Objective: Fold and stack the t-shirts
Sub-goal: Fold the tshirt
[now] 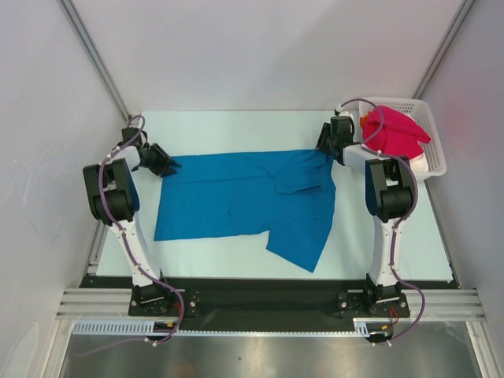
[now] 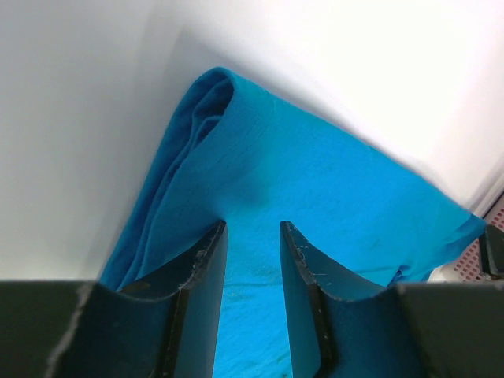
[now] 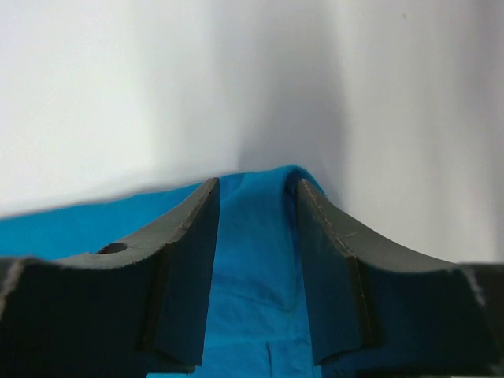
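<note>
A bright blue t-shirt [image 1: 236,197] lies spread flat on the white table, with one sleeve folded in and a flap hanging toward the near edge. My left gripper [image 1: 168,164] is at its far left corner. In the left wrist view its jaws [image 2: 252,227] stand apart over the blue cloth [image 2: 315,181]. My right gripper [image 1: 329,150] is at the far right corner. In the right wrist view its jaws [image 3: 257,185] stand apart with blue cloth [image 3: 256,244] lying between them. A crimson-pink t-shirt [image 1: 396,132] sits in the basket, with a glimpse of orange [image 1: 365,122] beside it.
The white plastic lattice basket [image 1: 435,153] stands at the far right of the table, just right of my right arm. White enclosure walls rise close behind and beside the table. The black base rail runs along the near edge.
</note>
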`<state>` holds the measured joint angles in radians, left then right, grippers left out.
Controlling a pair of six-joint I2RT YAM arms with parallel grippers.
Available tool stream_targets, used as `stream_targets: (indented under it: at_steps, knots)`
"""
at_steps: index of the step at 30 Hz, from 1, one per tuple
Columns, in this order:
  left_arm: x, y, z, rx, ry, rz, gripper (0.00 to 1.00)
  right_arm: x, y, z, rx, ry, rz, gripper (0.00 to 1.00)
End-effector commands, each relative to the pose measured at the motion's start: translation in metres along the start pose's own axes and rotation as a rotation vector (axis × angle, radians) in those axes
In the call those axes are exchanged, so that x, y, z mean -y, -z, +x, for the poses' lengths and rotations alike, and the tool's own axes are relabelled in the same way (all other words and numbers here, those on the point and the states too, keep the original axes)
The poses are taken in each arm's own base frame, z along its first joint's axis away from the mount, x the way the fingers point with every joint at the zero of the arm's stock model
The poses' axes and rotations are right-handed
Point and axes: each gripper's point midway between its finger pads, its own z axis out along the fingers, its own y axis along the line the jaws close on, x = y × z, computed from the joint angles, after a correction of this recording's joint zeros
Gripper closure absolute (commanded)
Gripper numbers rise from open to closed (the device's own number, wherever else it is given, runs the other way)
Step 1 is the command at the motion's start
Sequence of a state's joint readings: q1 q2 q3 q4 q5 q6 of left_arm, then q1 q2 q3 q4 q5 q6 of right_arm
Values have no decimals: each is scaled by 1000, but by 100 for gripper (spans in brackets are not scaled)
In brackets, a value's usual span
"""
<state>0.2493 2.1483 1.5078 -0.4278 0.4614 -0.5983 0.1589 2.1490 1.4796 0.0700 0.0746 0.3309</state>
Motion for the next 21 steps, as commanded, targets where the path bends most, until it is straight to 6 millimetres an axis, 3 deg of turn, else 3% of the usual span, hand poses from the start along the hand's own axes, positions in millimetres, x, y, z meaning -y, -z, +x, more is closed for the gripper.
stream_targets:
  at_steps: [1,5,10,14,18,21]
  knots:
    - [-7,-7,-7,5,17,-6,61,3,-13,-8,2,-38,33,53]
    - [-11,-8,-9,7,29,-10,61,11,-19,-14,22,-60,91,58]
    - [-15,-10,-9,3,39,-15,61,30,-21,-17,19,-101,195,100]
    - [-18,-12,-9,3,41,-24,60,57,-18,-20,72,-148,362,100]
    - [-18,-14,-10,1,43,-16,60,60,-22,-20,86,-169,412,100]
    - [-14,-5,-16,31,7,-16,60,58,-26,-18,64,-152,402,75]
